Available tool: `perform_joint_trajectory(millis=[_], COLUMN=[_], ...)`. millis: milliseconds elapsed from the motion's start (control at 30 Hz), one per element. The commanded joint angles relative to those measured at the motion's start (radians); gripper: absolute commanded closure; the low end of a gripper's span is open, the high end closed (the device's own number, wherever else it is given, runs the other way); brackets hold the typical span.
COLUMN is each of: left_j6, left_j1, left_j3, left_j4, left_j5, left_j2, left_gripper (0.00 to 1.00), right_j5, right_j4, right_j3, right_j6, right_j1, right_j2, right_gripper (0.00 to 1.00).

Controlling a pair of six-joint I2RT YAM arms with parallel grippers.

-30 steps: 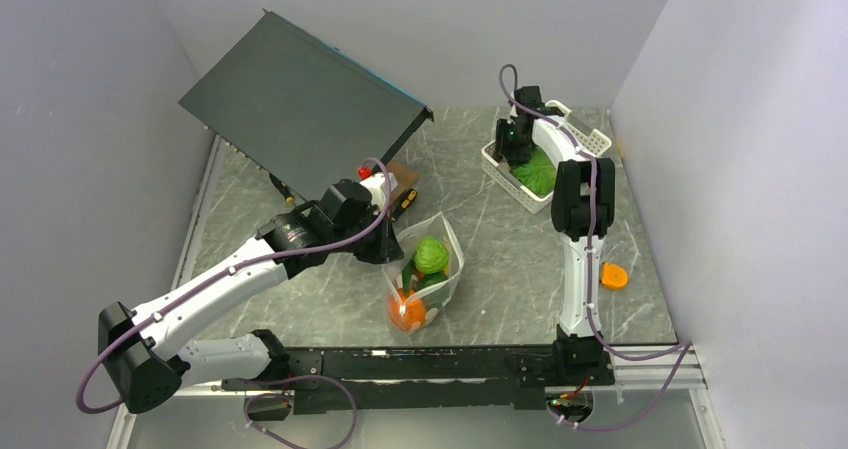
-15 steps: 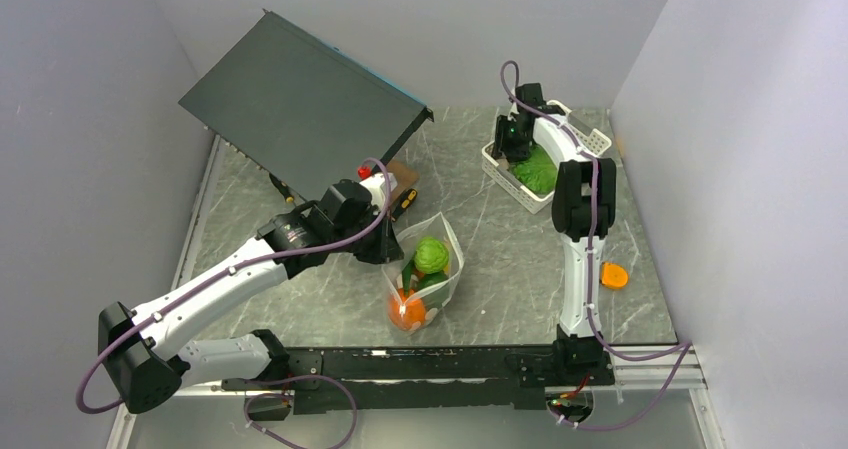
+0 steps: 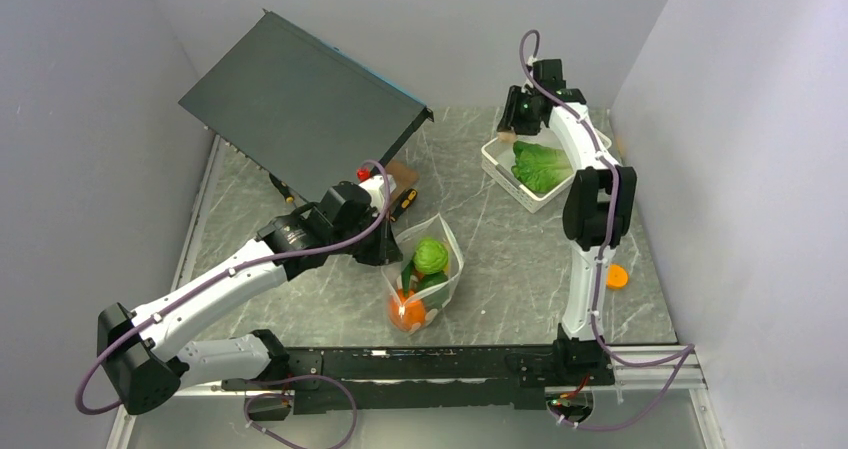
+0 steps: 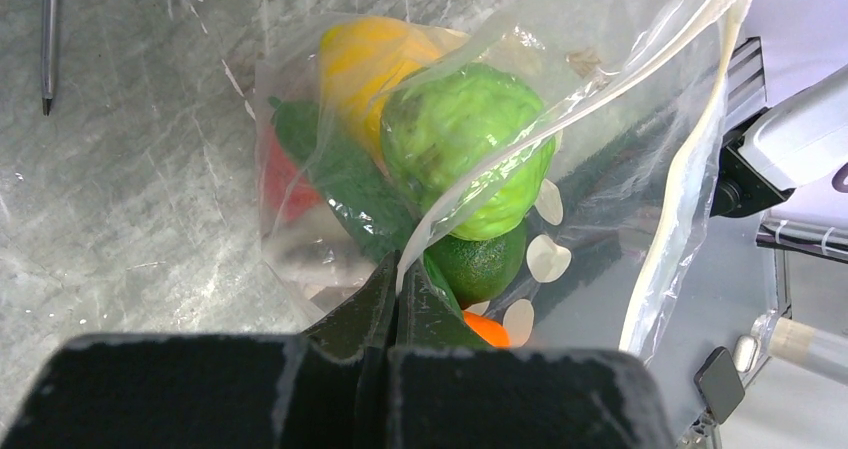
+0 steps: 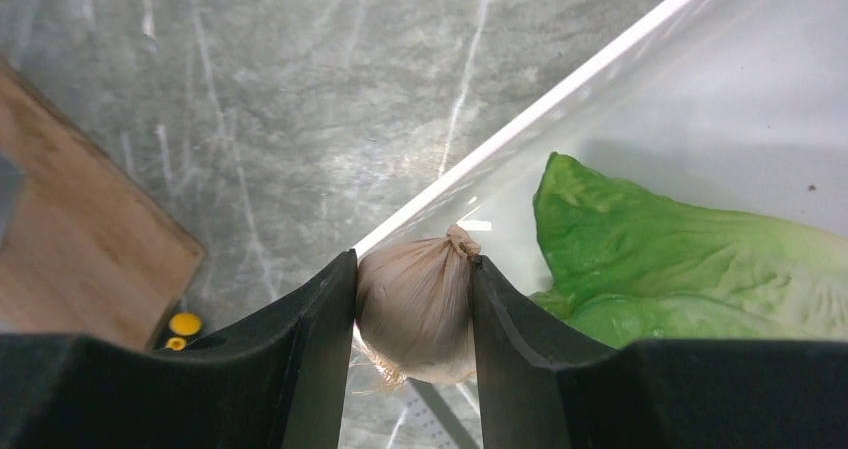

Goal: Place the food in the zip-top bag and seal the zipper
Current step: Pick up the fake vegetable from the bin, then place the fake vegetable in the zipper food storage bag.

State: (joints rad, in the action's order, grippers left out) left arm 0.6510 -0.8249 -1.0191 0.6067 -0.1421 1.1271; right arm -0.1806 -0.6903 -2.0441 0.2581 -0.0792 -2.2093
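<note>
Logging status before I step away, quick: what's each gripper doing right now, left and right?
Left gripper: closed, pinching the edge of the zip-top bag.
Right gripper: closed on the pale beige garlic bulb.

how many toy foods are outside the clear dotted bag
3: pale beige garlic bulb in the right gripper, green lettuce leaf in the white plastic basket, orange piece on the grey table. More may be hidden.
</note>
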Motion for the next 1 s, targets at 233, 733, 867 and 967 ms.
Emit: perform_joint_trajectory(millis=[233, 733, 867, 967], left_j6=[0.016, 0.023, 0.039, 0.062], left_j1=[0.002, 0.002, 0.002, 0.002], left_j3=[0.019, 0.033, 0.061, 0.099], left_j4=[-0.045, -0.116, -0.139, -0.165], left_j5=[0.013, 0.014, 0.02, 0.015], left_j2=[-0.011, -0.047, -0.075, -0.107], left_gripper=[1.0, 1.0, 1.0, 1.0], right_j5=[-0.253, -0.153, -0.111, -0.038], right_j4=[0.235, 0.127, 0.157, 0.211], right_j3=[0.442, 0.736, 0.733, 0.784], right_j6=[0.152, 0.183, 0.2, 0.219], right_j1=[-0.015, -0.391, -0.602, -0.75], right_j2=[0.436, 1.04, 1.079, 1.084], right_gripper=[0.93, 0.94, 0.94, 0.95])
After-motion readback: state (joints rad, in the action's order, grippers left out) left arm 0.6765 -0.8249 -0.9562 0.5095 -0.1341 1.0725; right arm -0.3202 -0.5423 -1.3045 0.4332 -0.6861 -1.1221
